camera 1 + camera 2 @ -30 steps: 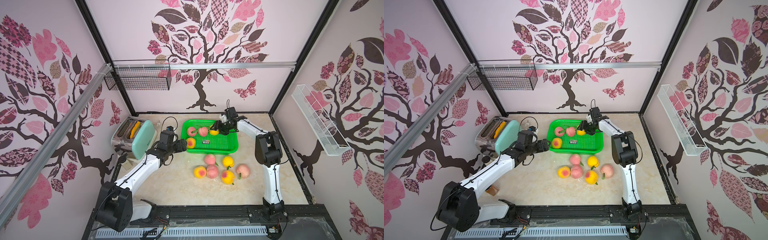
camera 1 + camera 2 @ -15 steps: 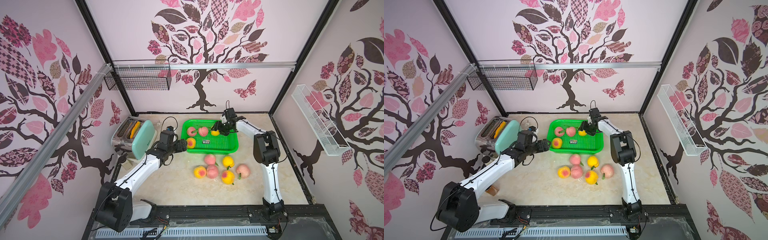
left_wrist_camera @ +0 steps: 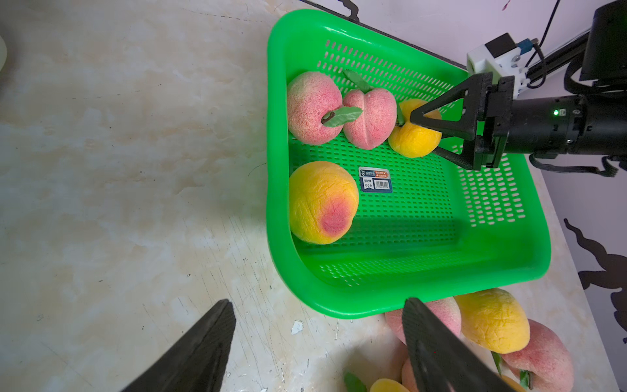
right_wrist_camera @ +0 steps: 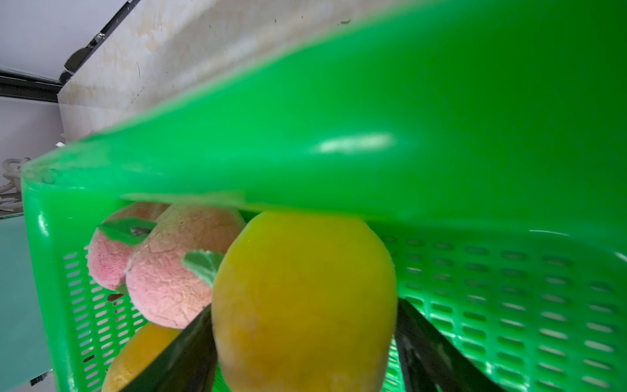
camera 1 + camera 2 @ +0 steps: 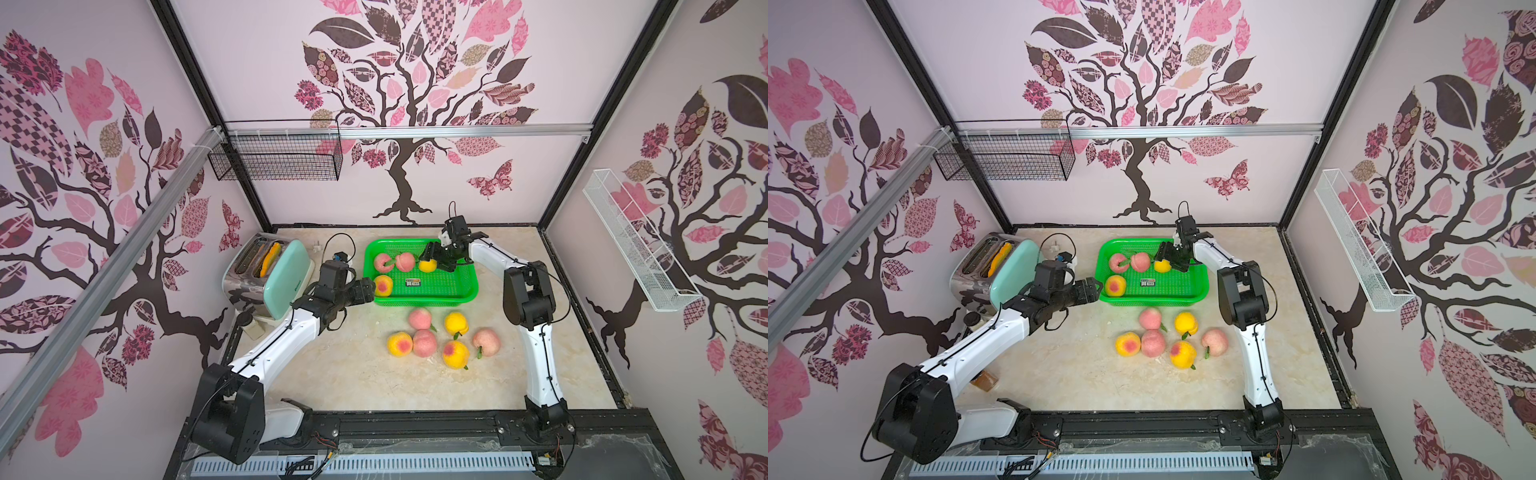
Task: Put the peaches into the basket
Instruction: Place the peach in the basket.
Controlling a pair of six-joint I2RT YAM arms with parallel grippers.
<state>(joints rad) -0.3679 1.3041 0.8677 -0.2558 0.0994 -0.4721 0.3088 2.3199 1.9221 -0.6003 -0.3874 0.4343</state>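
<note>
Peaches (image 5: 422, 343): four in the green basket (image 5: 432, 300), six on the counter (image 5: 353, 374) at its 6 o'clock. Your right hand (image 3: 424, 134) straddles the yellow peach (image 3: 410, 142) inside; clamped or loose, cannot tell. Your left hand (image 3: 317, 305) gapes empty at 8 o'clock.

Toaster (image 5: 286, 277), black wire basket (image 5: 276, 160)
</note>
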